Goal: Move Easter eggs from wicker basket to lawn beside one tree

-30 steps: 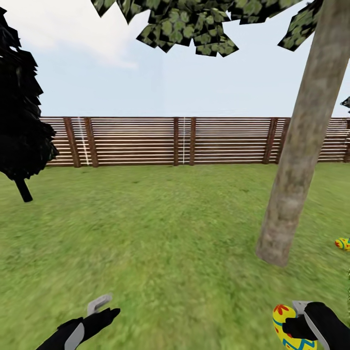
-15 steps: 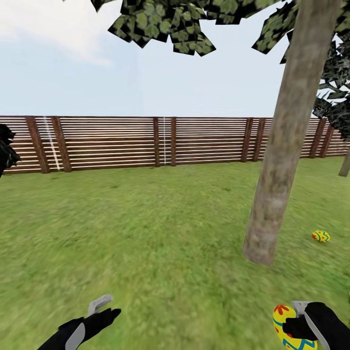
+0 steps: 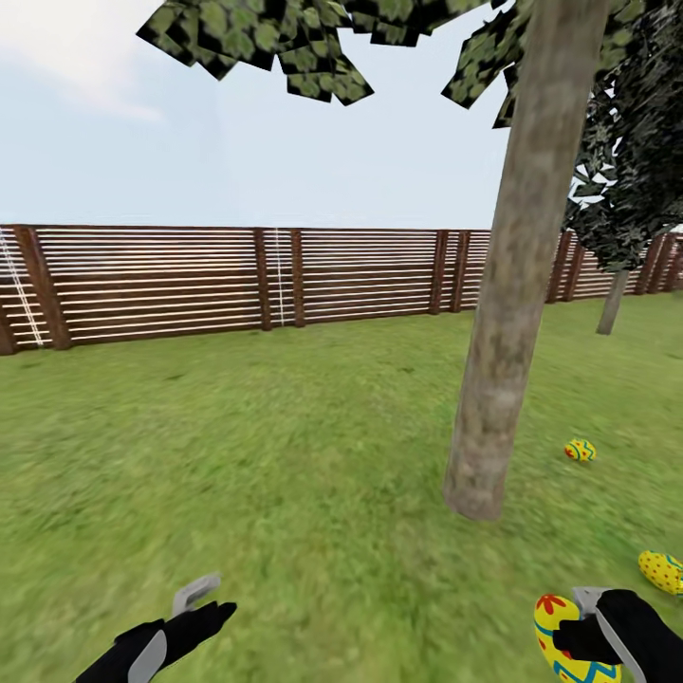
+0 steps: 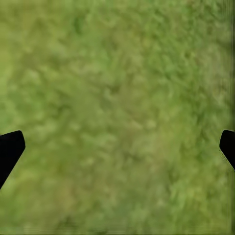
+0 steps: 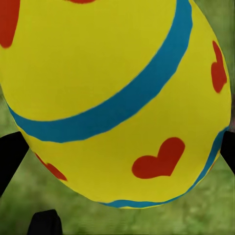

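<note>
My right gripper is shut on a yellow Easter egg with blue bands and red spots, low at the head view's right; close up, this egg sits between the black fingertips. Two more eggs lie on the lawn: one to the right of the tree trunk, another nearer me at the right edge. My left gripper hangs open at lower left, its fingertips wide apart over bare grass. The wicker basket is out of view.
A brown slat fence runs across the back of the garden. A darker tree stands at the far right beyond the trunk. Open grass spreads left of the trunk.
The head view has swung to the right: trunk, fence and the far egg slid left, and a second egg on the grass came in at the right edge. Both grippers hold the same pose.
</note>
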